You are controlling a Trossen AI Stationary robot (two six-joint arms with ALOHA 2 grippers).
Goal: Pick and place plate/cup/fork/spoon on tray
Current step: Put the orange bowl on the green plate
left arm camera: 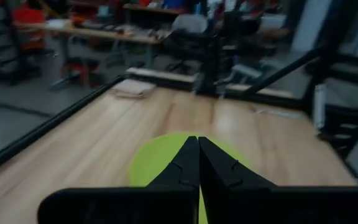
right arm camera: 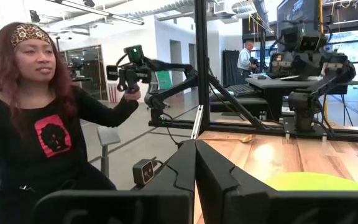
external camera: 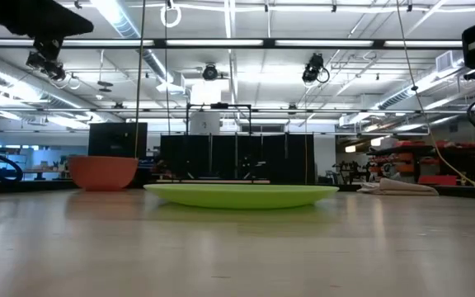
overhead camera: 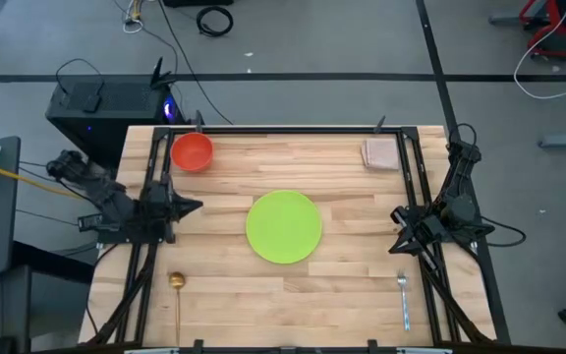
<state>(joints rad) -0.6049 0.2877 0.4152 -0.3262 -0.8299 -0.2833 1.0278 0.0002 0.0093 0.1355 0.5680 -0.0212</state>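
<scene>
From above, the plate (overhead camera: 283, 227) lies mid-frame, the cup (overhead camera: 192, 151) upper left, the spoon (overhead camera: 177, 297) lower left and the fork (overhead camera: 404, 298) lower right. The wrist views show the left gripper (left arm camera: 198, 144) and right gripper (right arm camera: 195, 148) with jaws together, empty.

Four cameras on one wooden desk (overhead camera: 342, 295)

The high view looks straight down on the whole desk; the low view sits at desk-top level, looking across it into the room. Each wrist view looks forward past its own hand, the left (left arm camera: 197, 142) close over the desk, the right (right arm camera: 195, 144) toward the room. All four share the flat round lime-green plate (overhead camera: 283, 227).
</scene>
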